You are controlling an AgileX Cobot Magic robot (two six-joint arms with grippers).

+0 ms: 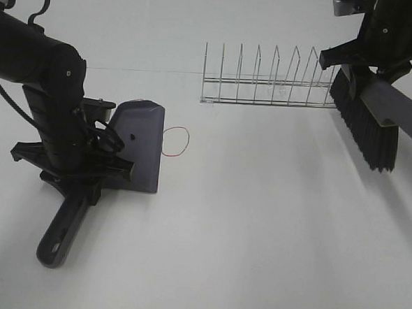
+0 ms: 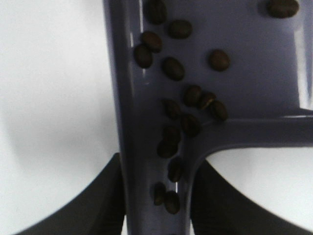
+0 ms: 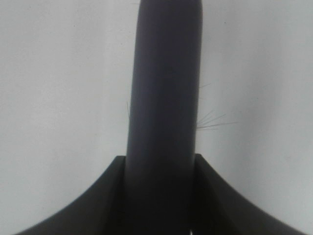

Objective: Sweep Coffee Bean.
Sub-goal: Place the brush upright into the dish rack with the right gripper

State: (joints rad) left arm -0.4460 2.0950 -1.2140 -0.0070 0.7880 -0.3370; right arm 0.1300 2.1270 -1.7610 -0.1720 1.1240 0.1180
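My left gripper (image 1: 86, 162) is shut on the grey dustpan (image 1: 140, 143), which rests at the left of the white table, its handle (image 1: 61, 230) pointing toward the front. In the left wrist view several dark coffee beans (image 2: 182, 110) lie inside the dustpan (image 2: 244, 83), some down in the handle channel between my fingers (image 2: 98, 205). One dark speck shows on the pan in the high view. My right gripper (image 1: 369, 56) is shut on the grey brush handle (image 1: 404, 114) at the far right, held above the table with its black bristles (image 1: 365, 126) hanging down. The handle runs down the middle of the right wrist view (image 3: 164, 107).
A wire dish rack (image 1: 270, 78) stands at the back centre. A thin red loop of string (image 1: 175, 141) lies just right of the dustpan's mouth. The left arm (image 1: 37, 60) stands over the dustpan.
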